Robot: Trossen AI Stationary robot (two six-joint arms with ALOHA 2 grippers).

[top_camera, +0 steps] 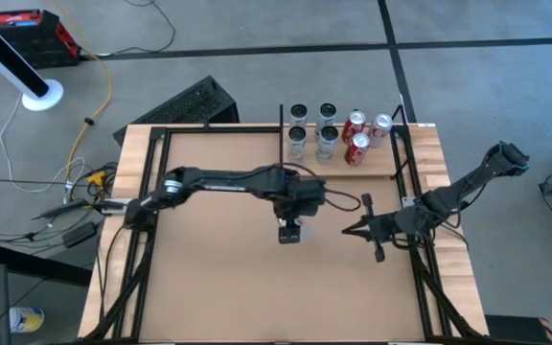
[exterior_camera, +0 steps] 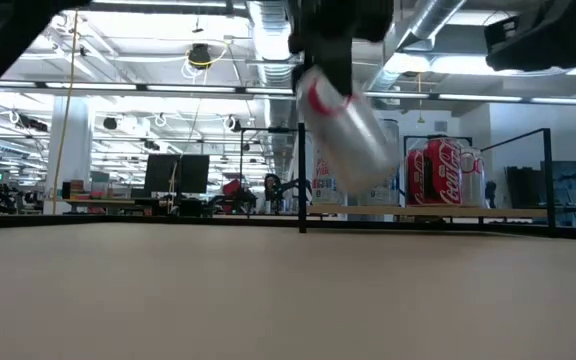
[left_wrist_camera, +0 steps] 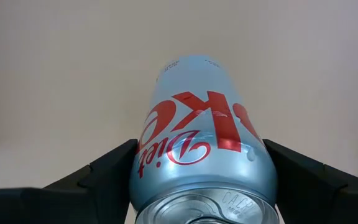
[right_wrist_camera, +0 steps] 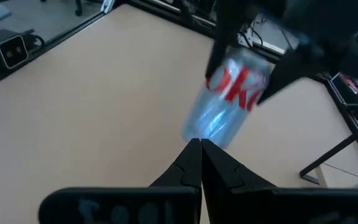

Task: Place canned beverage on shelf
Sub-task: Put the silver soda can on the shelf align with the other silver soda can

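Your left gripper (top_camera: 291,230) clamps a silver Diet Coke can (left_wrist_camera: 202,152) mid-table, tilted; your right gripper (right_wrist_camera: 200,163) waits right, fingers together.

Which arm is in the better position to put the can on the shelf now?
Left. The left gripper holds the silver can above the table; the right gripper is shut and empty, beside it. The shelf is nearby.

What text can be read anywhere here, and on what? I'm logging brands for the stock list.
"Diet Coke": on the silver can held by the left end effector, partly cut off in the wrist view.
"Coca-Cola": on the red cans on the shelf.
Silver shelf cans: print too small to read.
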